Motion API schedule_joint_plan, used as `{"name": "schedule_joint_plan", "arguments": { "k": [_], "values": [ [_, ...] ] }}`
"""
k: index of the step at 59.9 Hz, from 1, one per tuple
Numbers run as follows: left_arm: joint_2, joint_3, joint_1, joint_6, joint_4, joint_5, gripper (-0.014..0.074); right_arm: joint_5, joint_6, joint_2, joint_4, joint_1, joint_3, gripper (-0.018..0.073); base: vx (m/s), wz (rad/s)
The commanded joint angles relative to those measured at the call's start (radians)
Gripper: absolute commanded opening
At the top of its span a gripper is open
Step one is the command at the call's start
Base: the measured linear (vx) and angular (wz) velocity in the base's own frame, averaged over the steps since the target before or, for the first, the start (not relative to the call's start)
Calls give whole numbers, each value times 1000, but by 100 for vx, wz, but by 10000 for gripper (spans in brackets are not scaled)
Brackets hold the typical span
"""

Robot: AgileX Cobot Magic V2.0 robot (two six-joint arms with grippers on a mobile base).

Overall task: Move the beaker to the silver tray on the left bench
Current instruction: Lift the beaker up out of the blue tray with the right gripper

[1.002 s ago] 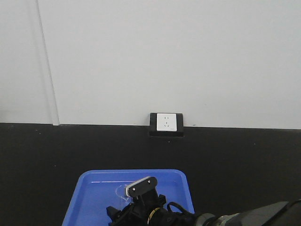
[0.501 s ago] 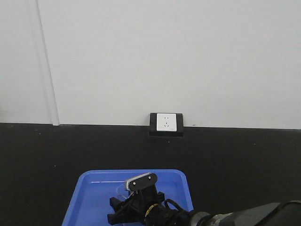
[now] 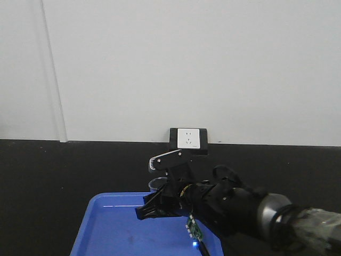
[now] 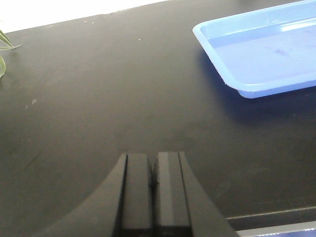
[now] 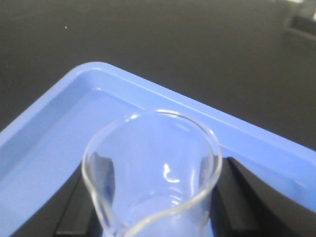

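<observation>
The beaker (image 5: 150, 148), small and of clear glass with a pouring lip, sits between the two black fingers of my right gripper (image 5: 157, 195), which is shut on it. In the front view the right gripper (image 3: 155, 201) holds the beaker (image 3: 156, 184) in the air above the back edge of a blue tray (image 3: 106, 224). My left gripper (image 4: 153, 157) is shut with nothing in it, low over the black bench top (image 4: 98, 98). The silver tray is out of view.
The blue tray (image 4: 256, 54) lies to the right of the left gripper. A white wall socket (image 3: 188, 140) sits on the wall behind the bench. Green leaf tips (image 4: 4, 47) show at the far left edge.
My right arm has risen from inside the blue tray, carrying the beaker up and toward the wall. The tray floor where it stood is now bare.
</observation>
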Motion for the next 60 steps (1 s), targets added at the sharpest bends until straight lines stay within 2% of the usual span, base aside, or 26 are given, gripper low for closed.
{"name": "schedule_joint_plan", "arguments": {
  "k": [1,20,37,49,60],
  "values": [
    [-7,20,-3,-2,-1,-82,1,-31,-10,-165,-42,-6,45,-11,0,0],
    [-7,20,-3,-2,-1,-82,1,-191,-6,-662,-39,-6,503,-11,0,0],
    [-7,20,-3,-2,-1,-82,1,-188,-6,-1065,-39,-6,829,-11,0,0],
    [-7,20,-3,-2,-1,-82,1,-127,-7,-1258,-42,-6,957,-11,0,0],
    [-7,20,-3,-2,-1,-82,1,-142,-11,-1265,-79,-6,990,-11,0,0]
  ]
}}
